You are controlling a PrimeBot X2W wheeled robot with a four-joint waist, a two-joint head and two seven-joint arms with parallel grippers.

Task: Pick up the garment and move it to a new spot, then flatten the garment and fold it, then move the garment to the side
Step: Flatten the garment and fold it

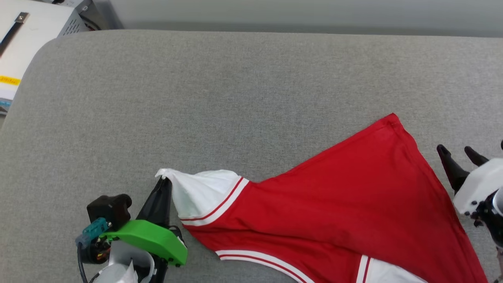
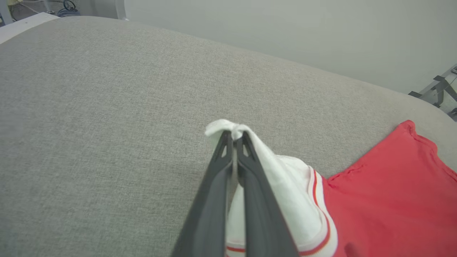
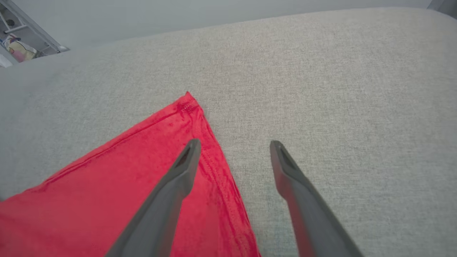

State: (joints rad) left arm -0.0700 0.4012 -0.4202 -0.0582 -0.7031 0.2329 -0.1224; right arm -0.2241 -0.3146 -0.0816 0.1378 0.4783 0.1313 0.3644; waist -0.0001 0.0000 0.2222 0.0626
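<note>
We find the garment, a red shirt with white sleeves and red-and-white striped trim, lying on the grey cloth-covered desk. In the head view it takes up the lower right of the desk. Its near part runs out of that view at the bottom edge. The red body spreads flat, and one pointed hem corner reaches toward the far side of the desk. No number or lettering is visible on the face turned up.

The left gripper has its jaws closed tight on the tip of one white sleeve. The left wrist view confirms this: the left gripper pinches a small bunch of white cloth at the very tips, and the sleeve drapes away from them toward the red body. The pinched tip is raised off the desk.

The right gripper stands just beside the right edge of the garment, jaws wide apart and holding nothing. In the right wrist view, one finger lies over the red hem edge and the other lies over bare grey cloth. Neither touches.

A white cabinet stands beyond the far left corner of the desk.
</note>
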